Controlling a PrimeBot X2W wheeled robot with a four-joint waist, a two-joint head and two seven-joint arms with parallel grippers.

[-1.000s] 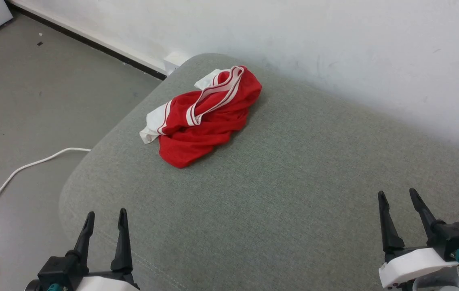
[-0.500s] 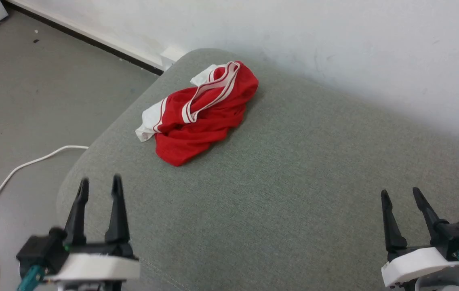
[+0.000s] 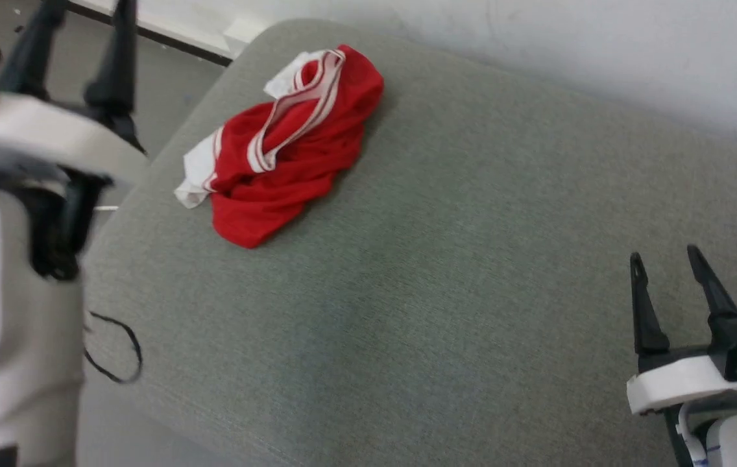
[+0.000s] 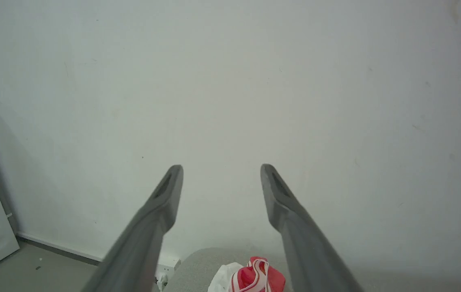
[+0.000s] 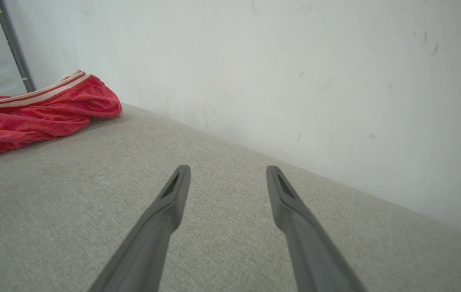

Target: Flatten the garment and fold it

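The garment, a red jersey with white sleeve ends and striped trim, lies crumpled in a heap at the far left of a grey-green cushion. My left gripper is raised high at the upper left, open and empty, well apart from the heap; its wrist view looks at the wall with the garment at the bottom edge between the open left gripper fingers. My right gripper stands open and empty at the lower right, low over the cushion. In the right wrist view the garment lies far left, and the right gripper is open.
A white wall runs close behind the cushion. Grey floor lies to the left past the cushion's rounded edge, with a dark skirting strip and a small white box. A thin black cable loops beside my left forearm.
My left arm has risen from the lower left to the upper left of the head view. The camera has shifted, sliding the whole scene up and left. The right gripper stays open.
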